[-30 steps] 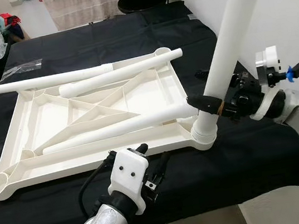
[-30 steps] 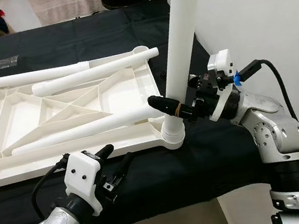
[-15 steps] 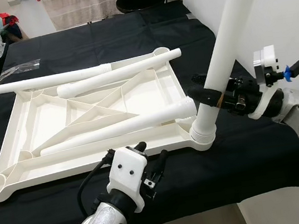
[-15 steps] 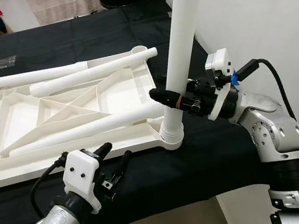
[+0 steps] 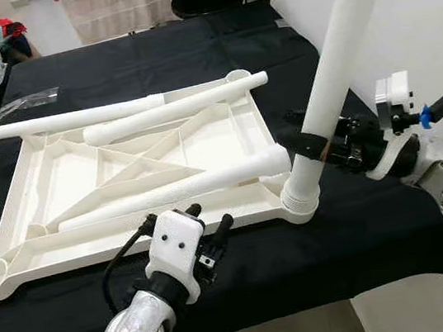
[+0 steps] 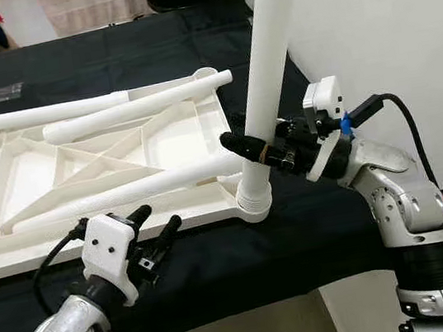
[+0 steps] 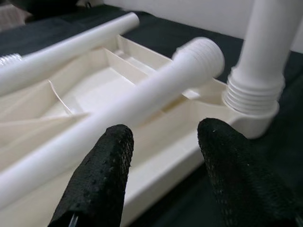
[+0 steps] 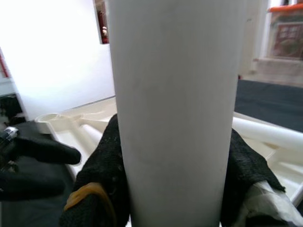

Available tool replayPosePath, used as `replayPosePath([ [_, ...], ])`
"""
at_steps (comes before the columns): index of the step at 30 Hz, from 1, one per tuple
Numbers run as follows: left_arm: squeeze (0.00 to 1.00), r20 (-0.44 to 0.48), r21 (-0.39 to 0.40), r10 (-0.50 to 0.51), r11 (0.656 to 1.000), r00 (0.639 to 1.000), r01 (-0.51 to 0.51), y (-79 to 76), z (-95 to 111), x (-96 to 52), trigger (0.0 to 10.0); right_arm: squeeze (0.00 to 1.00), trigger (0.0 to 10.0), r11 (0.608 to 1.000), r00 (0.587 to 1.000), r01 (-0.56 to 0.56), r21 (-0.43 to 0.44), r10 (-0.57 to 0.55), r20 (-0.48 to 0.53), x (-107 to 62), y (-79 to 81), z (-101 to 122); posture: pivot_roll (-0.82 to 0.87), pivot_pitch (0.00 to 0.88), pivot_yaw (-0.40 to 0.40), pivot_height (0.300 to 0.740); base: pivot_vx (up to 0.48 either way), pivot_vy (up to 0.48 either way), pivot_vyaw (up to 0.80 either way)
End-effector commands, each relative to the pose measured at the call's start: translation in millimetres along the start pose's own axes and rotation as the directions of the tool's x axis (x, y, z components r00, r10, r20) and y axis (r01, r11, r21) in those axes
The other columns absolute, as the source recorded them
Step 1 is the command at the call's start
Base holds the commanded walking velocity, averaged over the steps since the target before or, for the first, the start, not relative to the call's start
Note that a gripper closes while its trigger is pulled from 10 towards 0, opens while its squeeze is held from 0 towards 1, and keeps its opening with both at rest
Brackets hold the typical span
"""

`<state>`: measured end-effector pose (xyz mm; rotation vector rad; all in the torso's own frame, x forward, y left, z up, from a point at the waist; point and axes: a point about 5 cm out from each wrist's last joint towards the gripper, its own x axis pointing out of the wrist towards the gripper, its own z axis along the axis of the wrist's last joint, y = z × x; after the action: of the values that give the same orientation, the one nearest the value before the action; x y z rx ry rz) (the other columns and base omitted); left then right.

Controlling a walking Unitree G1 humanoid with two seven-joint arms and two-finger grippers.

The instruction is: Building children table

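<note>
Right gripper [image 5: 308,143]: fingers [image 8: 102,175] clamped around the upright leg [image 5: 337,48], just above its threaded foot in the corner socket of the tabletop [image 5: 201,140].
Left gripper [image 5: 209,222]: fingers [image 7: 102,175] spread apart, holding nothing, at the tabletop's near rim, a loose leg [image 7: 142,99] lying just beyond.
Tabletop: upside down on the black-covered table [image 5: 364,228]; bare cloth borders its near and right sides.

Black-clothed table [image 5: 149,68], upturned white tabletop [image 5: 201,140] lying on it
</note>
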<state>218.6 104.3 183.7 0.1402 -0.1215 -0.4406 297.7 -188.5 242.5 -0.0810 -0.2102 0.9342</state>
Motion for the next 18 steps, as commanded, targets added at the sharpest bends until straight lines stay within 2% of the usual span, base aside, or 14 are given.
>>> replayPosePath([
  [1, 0.00, -0.007, 0.006, 0.020, 1.000, 1.000, -0.020, 5.8, -2.9, -1.2, 10.0, 0.00, 0.0, 0.998, 0.993, 0.068, -0.006, -0.068, -0.093, 1.6, -0.8, -17.9, 0.02, 0.153, 0.002, 0.740, 0.000, 0.000, 0.00],
  [3, 0.00, 0.003, 0.021, 0.035, 0.999, 0.999, -0.035, 11.0, -0.8, 1.1, 10.0, 0.00, 0.0, 0.988, 0.978, 0.153, -0.026, -0.155, -0.142, 6.6, -5.3, -28.3, 0.02, 0.152, 0.002, 0.740, 0.000, 0.000, 0.00],
  [9, 0.00, 0.002, 0.027, 0.032, 0.999, 0.999, -0.032, 11.3, -1.2, 0.8, 10.0, 0.00, 0.0, 0.960, 0.949, 0.277, -0.051, -0.281, -0.144, 13.2, -11.6, -32.0, 0.02, 0.155, -0.002, 0.740, 0.000, 0.000, 0.00],
  [12, 0.00, 0.000, 0.026, 0.029, 0.999, 1.000, -0.029, 10.8, -2.4, 0.8, 10.0, 0.00, 0.0, 0.926, 0.915, 0.368, -0.085, -0.376, -0.145, 17.4, -15.2, -33.5, 0.02, 0.157, -0.001, 0.740, 0.000, 0.000, 0.00],
  [15, 0.00, 0.004, 0.022, 0.026, 0.999, 1.000, -0.026, 10.1, -2.0, 2.8, 10.0, 0.00, 0.0, 0.871, 0.853, 0.479, -0.108, -0.491, -0.180, 22.7, -20.7, -39.8, 0.02, 0.154, -0.002, 0.740, 0.000, 0.000, 0.00],
  [18, 0.00, 0.005, 0.022, 0.025, 0.999, 1.000, -0.026, 9.9, -1.9, 3.2, 10.0, 0.00, 0.0, 0.854, 0.833, 0.507, -0.115, -0.520, -0.190, 23.3, -22.4, -41.3, 0.02, 0.154, -0.002, 0.740, 0.000, 0.000, 0.00],
])
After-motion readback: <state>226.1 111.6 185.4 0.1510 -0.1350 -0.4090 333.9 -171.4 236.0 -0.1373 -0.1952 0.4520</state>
